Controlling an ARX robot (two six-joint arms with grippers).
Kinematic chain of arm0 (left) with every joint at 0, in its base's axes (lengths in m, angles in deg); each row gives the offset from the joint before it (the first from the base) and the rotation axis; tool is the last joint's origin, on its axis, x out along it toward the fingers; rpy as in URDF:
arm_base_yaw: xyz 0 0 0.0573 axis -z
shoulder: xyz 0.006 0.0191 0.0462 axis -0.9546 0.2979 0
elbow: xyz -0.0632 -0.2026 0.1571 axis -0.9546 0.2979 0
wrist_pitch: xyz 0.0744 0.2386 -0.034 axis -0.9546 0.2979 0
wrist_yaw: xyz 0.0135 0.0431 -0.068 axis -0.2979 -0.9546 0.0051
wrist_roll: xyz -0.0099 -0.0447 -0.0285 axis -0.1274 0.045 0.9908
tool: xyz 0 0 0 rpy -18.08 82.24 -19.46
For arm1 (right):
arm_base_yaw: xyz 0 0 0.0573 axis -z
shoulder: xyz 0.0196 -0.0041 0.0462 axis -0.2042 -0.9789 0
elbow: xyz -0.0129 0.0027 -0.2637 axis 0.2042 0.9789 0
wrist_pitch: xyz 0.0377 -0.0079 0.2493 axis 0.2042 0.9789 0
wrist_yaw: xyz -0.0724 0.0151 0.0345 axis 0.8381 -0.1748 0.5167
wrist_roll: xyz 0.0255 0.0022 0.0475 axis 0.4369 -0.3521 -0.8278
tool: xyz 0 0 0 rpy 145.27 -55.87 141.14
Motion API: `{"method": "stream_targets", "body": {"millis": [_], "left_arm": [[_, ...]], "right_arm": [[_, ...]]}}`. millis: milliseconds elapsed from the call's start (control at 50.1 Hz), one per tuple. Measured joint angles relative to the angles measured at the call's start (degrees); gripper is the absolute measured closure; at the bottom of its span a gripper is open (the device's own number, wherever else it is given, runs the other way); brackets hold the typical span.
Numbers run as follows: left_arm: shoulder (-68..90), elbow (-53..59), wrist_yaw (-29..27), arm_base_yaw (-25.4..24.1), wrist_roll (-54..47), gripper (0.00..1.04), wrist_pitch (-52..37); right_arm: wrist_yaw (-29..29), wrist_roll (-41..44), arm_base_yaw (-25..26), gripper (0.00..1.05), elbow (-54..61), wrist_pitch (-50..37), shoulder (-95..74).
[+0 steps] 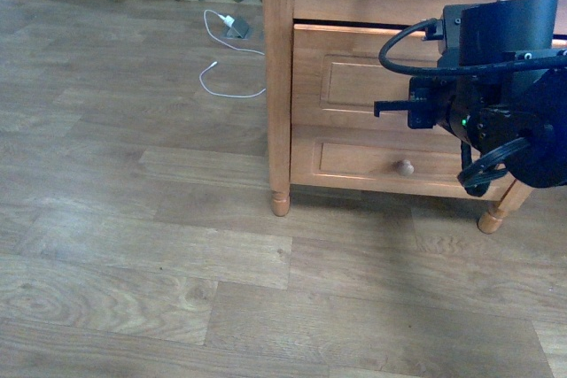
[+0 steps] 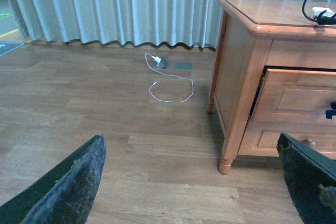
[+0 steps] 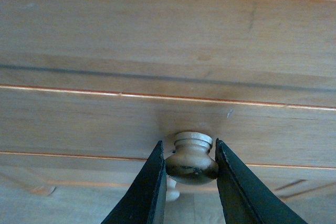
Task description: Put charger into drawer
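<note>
Right tool (image 3: 188, 148) pinching drawer (image 1: 354, 81) knob (image 3: 191, 165) | left tool (image 2: 190, 137) spread | wood floor (image 2: 79, 93) | pale curtain (image 2: 105, 3)

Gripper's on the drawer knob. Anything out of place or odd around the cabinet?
A thin white cable lies loose on the floor by the curtain, apart from the cabinet. The drawer sits slightly ajar, the right gripper closed on its knob, which looks scuffed dark. Nothing spilled.

Pale wood-grain plank floor (image 1: 133, 219) laid throughout, grey-white pleated curtain (image 2: 131, 9) hung down to it, thin white cable (image 1: 215, 65) looped on the boards near the curtain, small grey-white adapter (image 1: 230, 22) attached at its far end, lower shallow drawer (image 1: 354, 161) seen closed, round knob (image 1: 404, 167) fitted at its middle, turned cabinet leg (image 1: 280, 201) stood on the floor.
</note>
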Motion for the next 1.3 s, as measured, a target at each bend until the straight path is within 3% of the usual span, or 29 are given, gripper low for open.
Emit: {"method": "stream_targets", "body": {"millis": [459, 679, 918, 1138, 1297], "left_arm": [[0.0, 0.0, 0.0, 0.0, 0.0, 0.06, 0.0], [0.0, 0.0, 0.0, 0.0, 0.0, 0.06, 0.0], [0.0, 0.0, 0.0, 0.0, 0.0, 0.06, 0.0], [0.0, 0.0, 0.0, 0.0, 0.0, 0.06, 0.0], [0.0, 0.0, 0.0, 0.0, 0.0, 0.06, 0.0]], "right_arm": [[-8.4, -0.5, -2.2, 0.84, 29.0, -6.3, 16.4], [-9.2, -0.5, -2.4, 0.84, 34.4, -7.6, 19.7], [-12.1, -0.8, -0.6, 0.43, 38.0, -3.0, 26.8], [-16.1, 0.7, 3.3, 0.07, 42.4, 9.6, 46.3], [-17.8, 2.5, 5.2, 0.08, 44.8, 21.6, 63.5]]}}
